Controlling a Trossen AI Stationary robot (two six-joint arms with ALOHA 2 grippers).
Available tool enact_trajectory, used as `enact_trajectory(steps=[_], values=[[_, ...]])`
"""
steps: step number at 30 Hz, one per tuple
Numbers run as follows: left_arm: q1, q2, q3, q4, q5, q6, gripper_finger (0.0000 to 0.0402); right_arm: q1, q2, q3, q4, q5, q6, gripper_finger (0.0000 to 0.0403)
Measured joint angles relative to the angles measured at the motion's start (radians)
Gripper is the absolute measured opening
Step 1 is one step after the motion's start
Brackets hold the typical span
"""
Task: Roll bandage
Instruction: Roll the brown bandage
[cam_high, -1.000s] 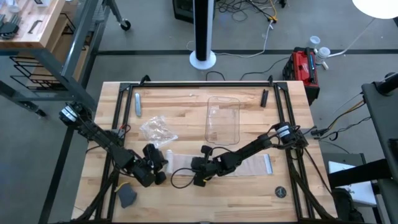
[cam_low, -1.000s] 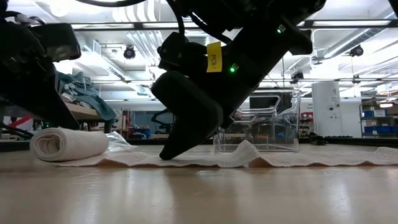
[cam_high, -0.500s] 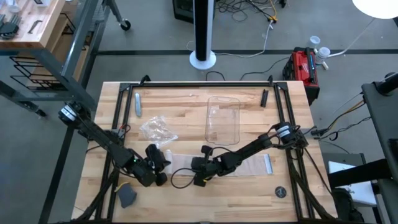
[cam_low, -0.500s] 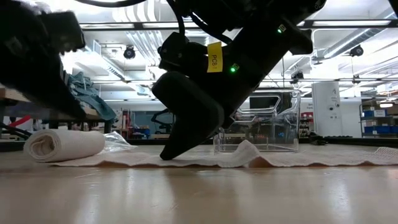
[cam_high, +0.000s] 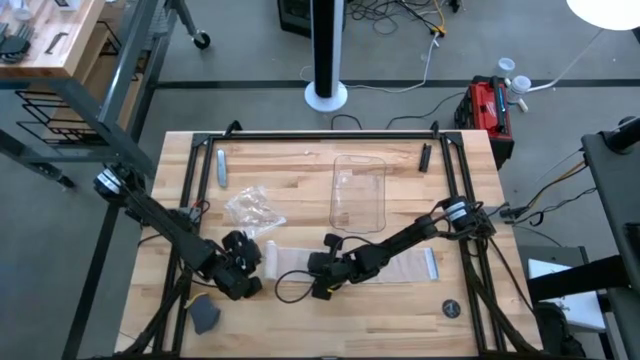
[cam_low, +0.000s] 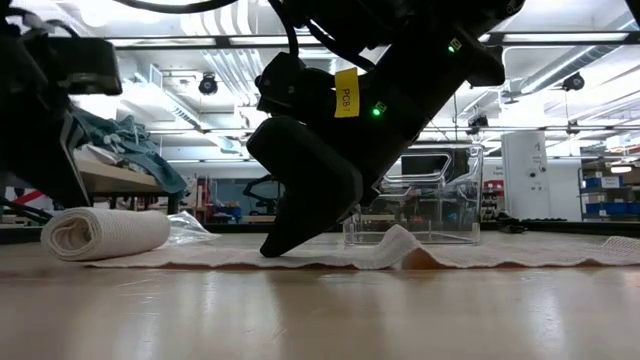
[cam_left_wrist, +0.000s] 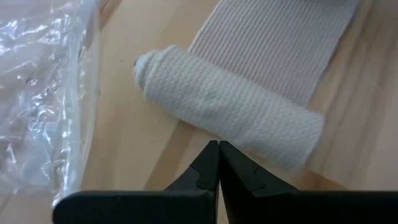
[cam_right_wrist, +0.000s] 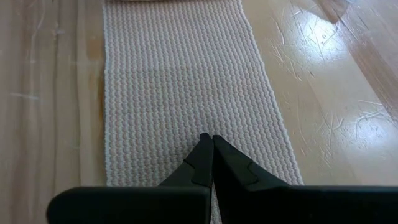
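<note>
The bandage lies near the table's front. Its left end is wound into a small whitish roll (cam_high: 268, 256) (cam_left_wrist: 230, 115) (cam_low: 105, 231) lying on its side. The flat strip (cam_high: 390, 266) (cam_right_wrist: 186, 74) runs from it toward the table's right edge. My left gripper (cam_high: 243, 268) (cam_left_wrist: 217, 148) is shut, its tips at the roll's left side. My right gripper (cam_high: 318, 272) (cam_right_wrist: 212, 142) is shut on top of the flat strip, right of the roll. The strip humps up (cam_low: 400, 240) just right of that gripper. My left gripper's shut tips stand right at the roll's long side (cam_left_wrist: 249, 146), coming from the table's left; I cannot tell whether they touch it. My right gripper presses its shut fingertips (cam_low: 272, 246) down on the flat strip's middle (cam_right_wrist: 186, 134), slanting from above and from the right. The strip lies on the table under them.
A wrinkly clear wrapper (cam_high: 250, 208) (cam_left_wrist: 37, 93) lies just beyond the roll. A clear tray (cam_high: 358, 192) (cam_low: 420, 205) stands behind the strip. A grey piece (cam_high: 204, 315) lies at the front left, a small disc (cam_high: 452, 309) at the front right.
My left gripper has swung about beside the roll and drawn back a little toward the table's left edge, staying shut. My right gripper has kept its place on the strip.
</note>
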Motion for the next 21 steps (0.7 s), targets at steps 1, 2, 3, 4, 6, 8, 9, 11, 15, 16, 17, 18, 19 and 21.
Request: enact_trajectory(steps=[1,2,3,4,6,8,9,11,15,16,17,18,19,21], values=[[0.000,0.006,-0.002,0.001,0.000,-0.001,0.0000,0.000,0.000,0.000,0.000,0.000,0.000,0.0000],[0.000,0.012,-0.004,0.002,0.001,-0.002,0.0000,0.000,0.000,0.000,0.000,0.000,0.000,0.0000],[0.000,0.015,-0.006,0.004,0.000,-0.004,0.0000,0.000,0.000,0.000,-0.001,0.000,0.000,0.0000],[0.000,0.019,-0.008,0.013,0.000,-0.004,0.0000,0.000,0.000,0.000,-0.001,0.000,0.000,0.0000],[0.000,0.027,-0.008,0.029,0.000,-0.001,0.0000,0.000,0.000,0.000,-0.001,0.000,0.000,0.0000],[0.000,0.037,-0.008,0.031,0.000,0.002,0.0000,0.000,0.000,0.000,-0.001,0.000,0.000,0.0000],[0.001,0.043,-0.008,0.033,-0.001,0.002,0.0000,0.000,0.000,0.000,-0.001,0.000,0.000,0.0000],[0.001,0.057,-0.008,0.046,-0.001,0.002,0.0000,0.000,0.000,0.000,-0.001,-0.001,0.000,0.0000],[0.002,0.087,-0.008,0.083,-0.001,0.018,0.0000,0.000,0.000,0.000,-0.001,0.000,0.000,0.0000],[0.002,0.092,-0.009,0.093,-0.002,0.026,0.0000,0.000,0.000,0.000,-0.001,0.000,0.000,0.0000],[0.002,0.095,-0.008,0.102,-0.002,0.034,0.0000,0.000,0.000,0.000,-0.002,0.000,0.000,0.0000],[0.002,0.098,-0.007,0.107,-0.008,0.038,0.0000,0.000,0.000,0.000,-0.002,0.000,0.000,0.0000],[0.002,0.099,-0.006,0.107,-0.017,0.041,0.0000,0.000,0.000,0.000,-0.002,-0.001,0.000,0.0000],[0.002,0.096,-0.006,0.110,-0.029,0.049,0.0000,0.000,0.000,0.000,-0.002,0.000,0.000,0.0000]])
